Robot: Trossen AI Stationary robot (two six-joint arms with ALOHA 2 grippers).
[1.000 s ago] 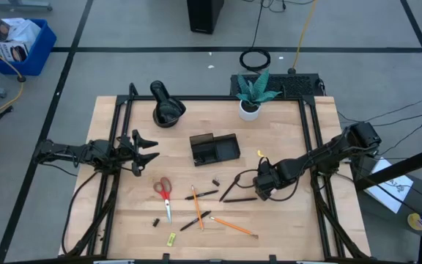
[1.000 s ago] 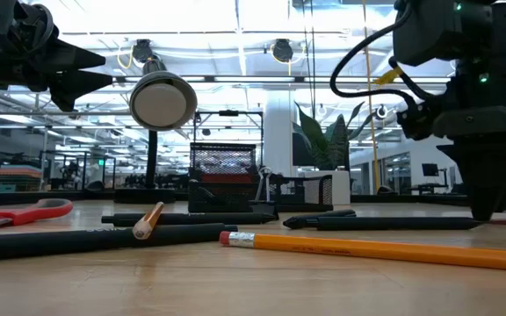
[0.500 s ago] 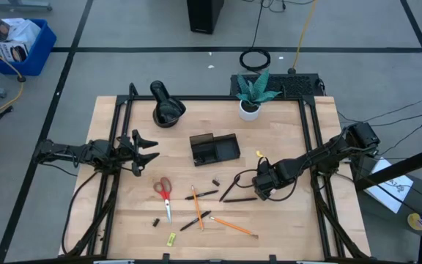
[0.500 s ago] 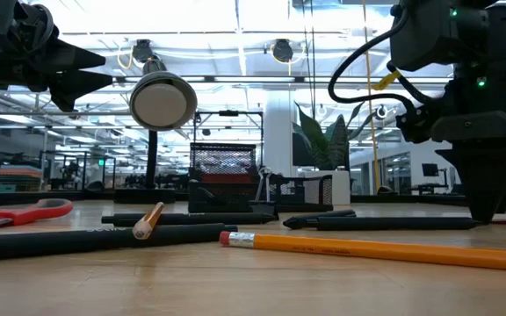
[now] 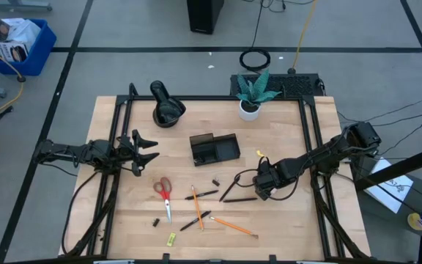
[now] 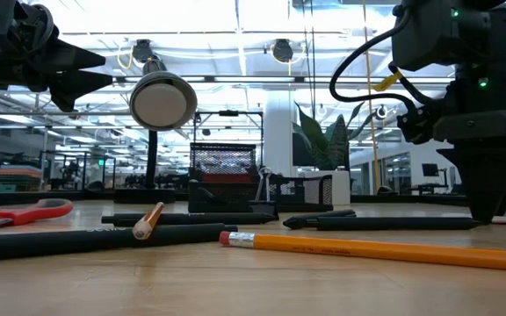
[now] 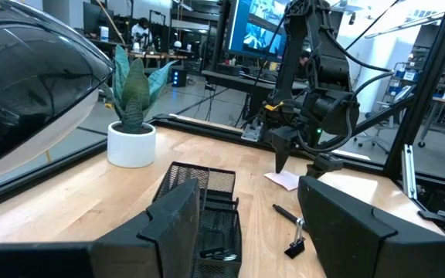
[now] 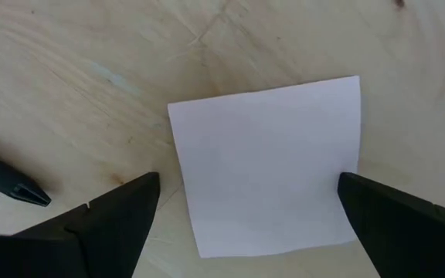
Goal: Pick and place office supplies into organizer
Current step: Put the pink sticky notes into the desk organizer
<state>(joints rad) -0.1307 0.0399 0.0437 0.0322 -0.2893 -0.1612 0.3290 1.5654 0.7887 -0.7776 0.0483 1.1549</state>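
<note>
My right gripper points straight down, open, low over a pale square sticky-note pad that lies flat on the wood. Its fingers stand at two opposite sides of the pad. The low view shows its fingertips close to the tabletop. The black organizer stands mid-table. Red-handled scissors, orange pencils, black pens, small black clips and a yellow-green piece lie in front of it. My left gripper waits open and level at the table's left.
A round black lamp-like object and a white plant pot stand along the far edge. Black frame rails run down both sides of the table. A black pen's end lies close beside the pad.
</note>
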